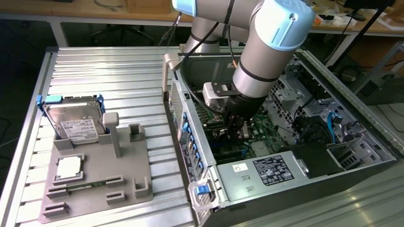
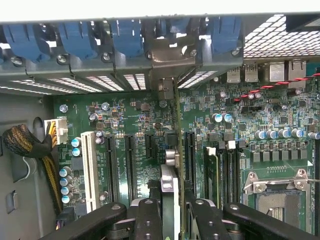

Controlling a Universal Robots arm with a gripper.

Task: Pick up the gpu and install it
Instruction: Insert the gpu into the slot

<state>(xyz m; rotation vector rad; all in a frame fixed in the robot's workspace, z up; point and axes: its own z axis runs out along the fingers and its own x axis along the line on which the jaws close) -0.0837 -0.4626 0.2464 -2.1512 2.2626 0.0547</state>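
Note:
My gripper (image 1: pixel 235 124) reaches down into the open computer case (image 1: pixel 271 177), just above the green motherboard (image 2: pixel 125 125). In the wrist view the gpu (image 2: pixel 169 177) shows edge-on as a thin card between the two black fingers (image 2: pixel 148 217), and my gripper (image 2: pixel 170 207) is shut on it. The card runs over a motherboard slot towards the rear wall of the case. Its silver end bracket (image 2: pixel 165 89) stands at the slot openings under the blue latches (image 2: pixel 125 37). Whether the card's edge sits in the slot is hidden.
To the exterior view's left, a grey fixture (image 1: pixel 126 175) on the metal table holds a silver hard drive (image 1: pixel 75 124), a processor chip (image 1: pixel 68 168) and a green RAM stick (image 1: pixel 85 187). Inside the case are a white slot (image 2: pixel 90 170), a braided cable bundle (image 2: pixel 30 145) and the processor socket (image 2: pixel 280 195).

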